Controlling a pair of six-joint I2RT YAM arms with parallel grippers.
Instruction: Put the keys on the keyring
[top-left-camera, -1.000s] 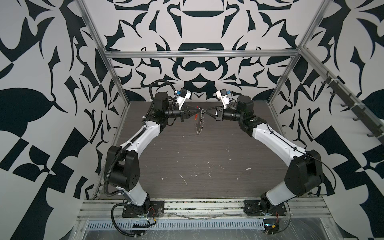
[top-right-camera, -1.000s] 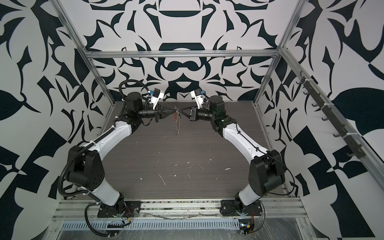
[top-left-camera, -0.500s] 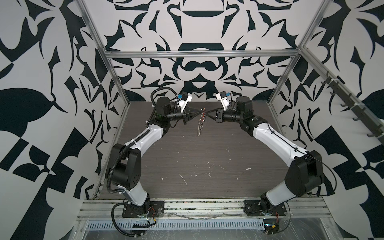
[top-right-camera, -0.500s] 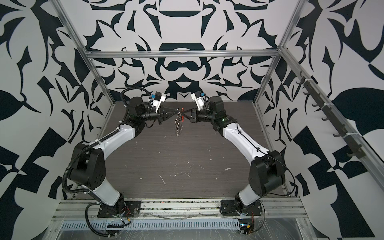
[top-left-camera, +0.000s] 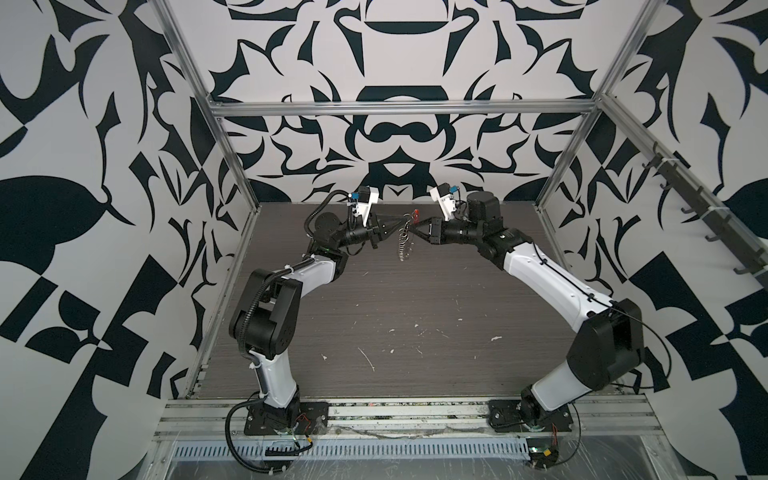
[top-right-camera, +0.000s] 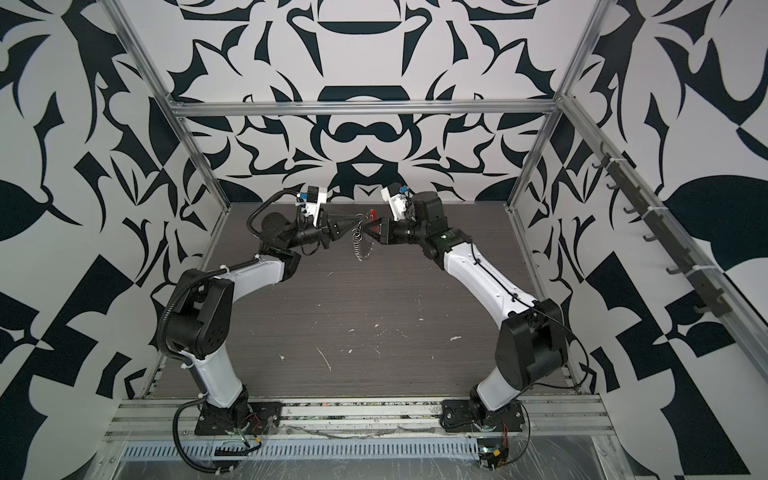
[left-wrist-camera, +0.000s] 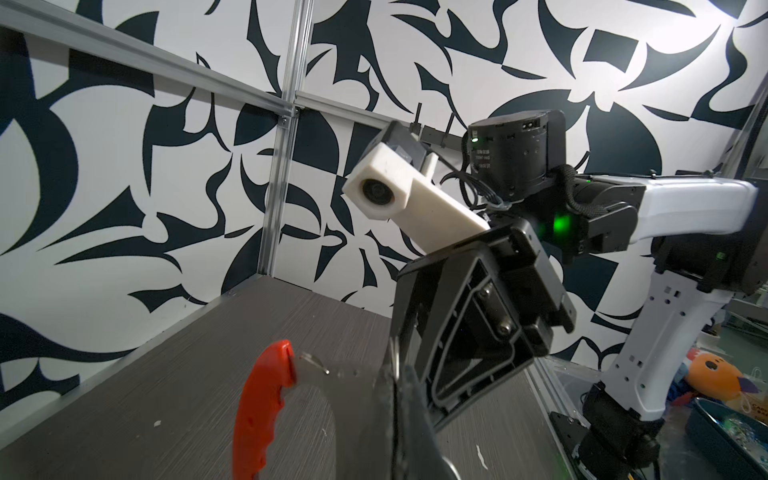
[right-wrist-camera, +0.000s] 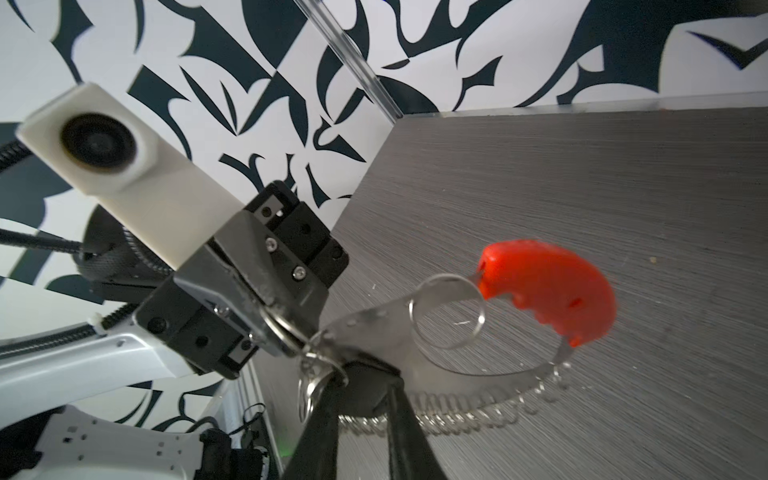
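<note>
Above the back middle of the table my two grippers meet tip to tip. My left gripper (top-left-camera: 397, 226) (top-right-camera: 352, 226) (left-wrist-camera: 395, 399) is shut on the silver keyring (right-wrist-camera: 284, 328). From that ring a metal coil (top-left-camera: 402, 247) (top-right-camera: 358, 249) hangs down. A curved metal piece with an orange-red plastic grip (right-wrist-camera: 548, 291) (left-wrist-camera: 262, 407) (top-left-camera: 414, 213) and a second, thin ring (right-wrist-camera: 446, 311) are attached too. My right gripper (top-left-camera: 417, 227) (top-right-camera: 368, 227) (right-wrist-camera: 365, 376) has its fingers a little apart. The black key (right-wrist-camera: 370, 388) sits between their tips, beside a small ring (right-wrist-camera: 309, 392).
The dark wood-grain table (top-left-camera: 415, 316) carries scattered white flecks. Aluminium frame posts (top-left-camera: 232, 166) and patterned walls close in the back and sides. A rail of hooks (top-left-camera: 706, 216) runs along the right wall.
The left arm has folded in, but its gripper has hardly moved. The hanging coil is still with it. The right arm has hardly moved.
</note>
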